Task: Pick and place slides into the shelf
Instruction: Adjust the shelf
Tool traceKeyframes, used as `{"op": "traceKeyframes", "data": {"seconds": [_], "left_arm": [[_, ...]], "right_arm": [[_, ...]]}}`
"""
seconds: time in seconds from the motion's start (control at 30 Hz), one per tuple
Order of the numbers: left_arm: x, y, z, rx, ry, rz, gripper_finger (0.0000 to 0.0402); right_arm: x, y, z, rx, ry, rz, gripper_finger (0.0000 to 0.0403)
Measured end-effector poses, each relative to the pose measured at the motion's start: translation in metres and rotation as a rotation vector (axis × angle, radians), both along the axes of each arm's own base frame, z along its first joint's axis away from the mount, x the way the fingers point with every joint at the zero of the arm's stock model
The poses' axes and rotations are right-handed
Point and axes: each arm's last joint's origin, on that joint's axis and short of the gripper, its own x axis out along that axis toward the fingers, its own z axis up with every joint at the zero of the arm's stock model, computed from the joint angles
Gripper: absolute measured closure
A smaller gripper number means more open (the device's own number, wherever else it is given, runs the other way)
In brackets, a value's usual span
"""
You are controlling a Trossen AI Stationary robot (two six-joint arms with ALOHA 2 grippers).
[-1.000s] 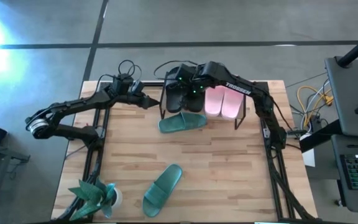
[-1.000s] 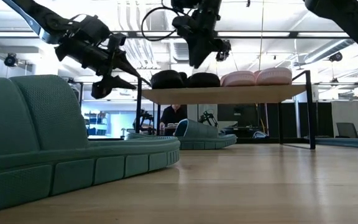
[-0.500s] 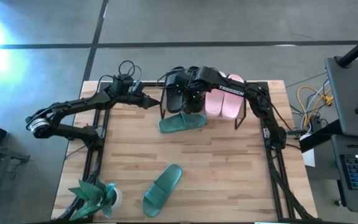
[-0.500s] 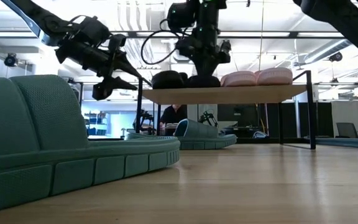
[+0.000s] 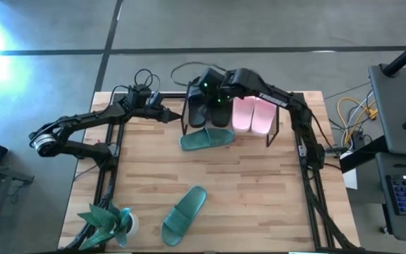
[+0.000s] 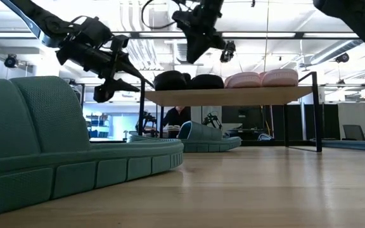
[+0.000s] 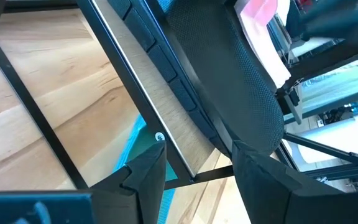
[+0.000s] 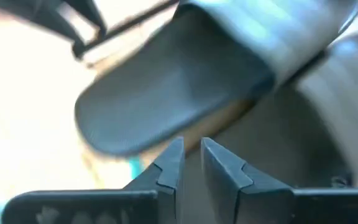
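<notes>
Since a moment ago the right gripper (image 6: pixel 198 50) has dipped toward the black pair (image 5: pixel 206 107) on the shelf (image 6: pixel 233 96) and lifted again, and it now hangs above them with nothing in it, its fingers nearly together in its own wrist view. Meanwhile the left gripper (image 6: pixel 116 75) has stayed put just beside the shelf's left end, jaws apart and empty.

On top of the shelf sit the black pair and the pink pair (image 5: pixel 252 116). One teal slide (image 5: pixel 206 139) lies on the desk (image 5: pixel 273 204) at the shelf's front edge, partly under it; the other teal slide (image 5: pixel 184 213) lies well apart toward the near edge, not far from the potted plant (image 5: pixel 108 220).

These slides look like moulded foam: probably light, springy, with a textured skin that should not slip much. Their soles likely flex if pinched at one end, so the wide strap, or the sole's side edge near mid-length, seems the surest hold. They would take a drop without harm.

White lettering on the right arm reads "TROSSEN"; no brand is legible on the slides.
</notes>
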Motion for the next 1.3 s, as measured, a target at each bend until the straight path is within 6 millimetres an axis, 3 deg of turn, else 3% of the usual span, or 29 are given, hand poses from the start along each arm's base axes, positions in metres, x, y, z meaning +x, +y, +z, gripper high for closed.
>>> {"op": "traceKeyframes", "data": {"seconds": [0.23, 0.43, 0.63, 0.8, 1.03, 1.3], "left_arm": [[0.000, 0.000, 0.000, 0.001, -0.001, 0.000, 0.0238], [0.000, 0.000, 0.000, 0.001, -0.001, -0.001, 0.0238], [0.000, 0.000, 0.000, 0.000, -0.001, -0.001, 0.0238], [0.000, 0.000, 0.000, 0.000, -0.001, -0.001, 0.0238], [0.001, 0.001, 0.003, 0.005, -0.047, -0.004, 0.0238], [0.010, 0.006, 0.059, 0.200, -0.269, -0.040, 0.0238]], "right_arm": [[0.011, -0.022, -0.018, 0.050, -0.043, -0.043, 0.0370], [0.028, -0.027, -0.050, 0.074, 0.023, -0.033, 0.0371], [0.038, -0.024, -0.062, 0.133, 0.007, 0.009, 0.0371], [0.033, -0.016, -0.046, 0.097, -0.013, 0.001, 0.0371], [-0.007, -0.006, 0.013, -0.063, -0.052, -0.090, 0.0371], [-0.036, -0.027, 0.023, -0.114, 0.021, -0.244, 0.0371]]}}
